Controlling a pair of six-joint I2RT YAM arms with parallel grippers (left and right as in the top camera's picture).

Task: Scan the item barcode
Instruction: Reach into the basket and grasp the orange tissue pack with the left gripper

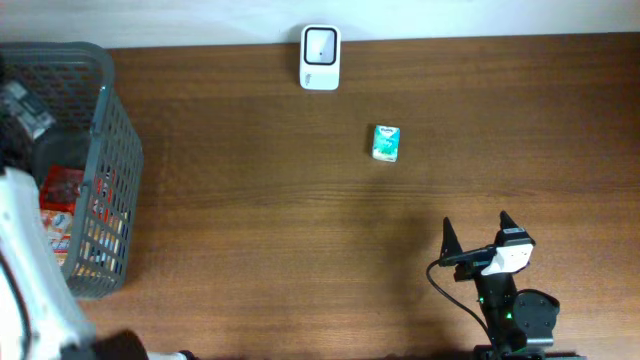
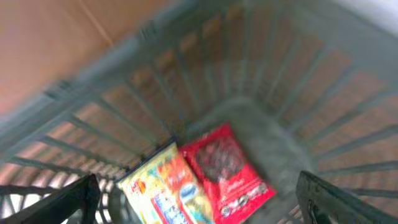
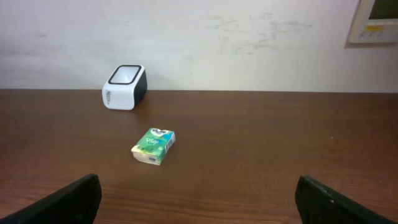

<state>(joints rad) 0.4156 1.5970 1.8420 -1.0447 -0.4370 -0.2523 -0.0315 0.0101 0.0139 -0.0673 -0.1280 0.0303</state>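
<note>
Evidently scanning is not yet done: the right gripper (image 3: 198, 183) stands wide and empty; ahead of it lies the small green-and-white paper packet (image 3: 153, 146), the white boxy scanner (image 3: 124, 87) beyond. The left gripper (image 2: 198, 179) hangs wide, empty, over the grey plastic basket (image 2: 292, 124).

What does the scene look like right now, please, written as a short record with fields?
scanner: white scanner standing at the far edge of the table
item: green pack lying flat on the table, apart from the scanner
basket: grey basket at the left end of the table
basket contents: red packet and yellow packet side by side on the bottom
left gripper: open, empty, over the basket's inside
right gripper: open, empty, facing the green pack from the near side
</note>
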